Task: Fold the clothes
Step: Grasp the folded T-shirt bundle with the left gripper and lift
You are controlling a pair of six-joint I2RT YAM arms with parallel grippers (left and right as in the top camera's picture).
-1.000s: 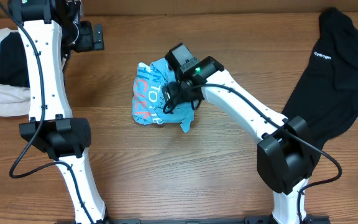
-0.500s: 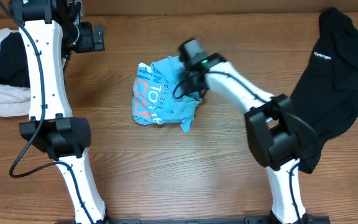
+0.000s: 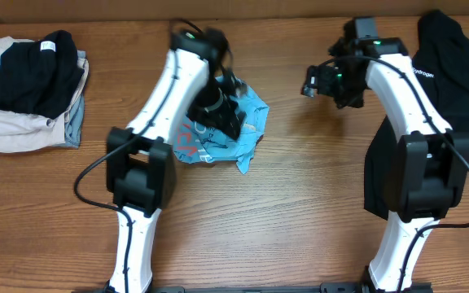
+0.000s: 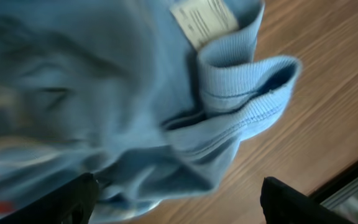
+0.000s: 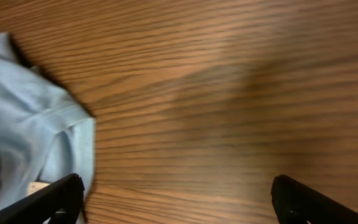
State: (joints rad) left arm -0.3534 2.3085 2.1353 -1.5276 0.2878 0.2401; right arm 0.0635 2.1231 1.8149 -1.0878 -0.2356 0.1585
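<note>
Overhead, mid-table, a crumpled sky-blue printed fabric T-shirt (image 3: 251,122) is being overhung by the left gripper (image 3: 220,110); the right gripper (image 3: 309,81) is being held over the wooden table (image 3: 300,203) nearby.
Left wrist: fingers (image 4: 73,199) are being held wide apart above the ribbed collar (image 4: 247,81).
Right wrist: fingers (image 5: 55,196) are likewise being held apart over wood.

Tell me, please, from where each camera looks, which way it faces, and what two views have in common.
Overhead: fixed above the table, facing down; both arms show, left gripper over the blue T-shirt, right gripper off to the side.
Left wrist: on the left arm, close above the T-shirt's collar; left fingertips show.
Right wrist: faces down at bare wood; right fingertips show.
Shared: both wrist views catch the blue T-shirt.
</note>
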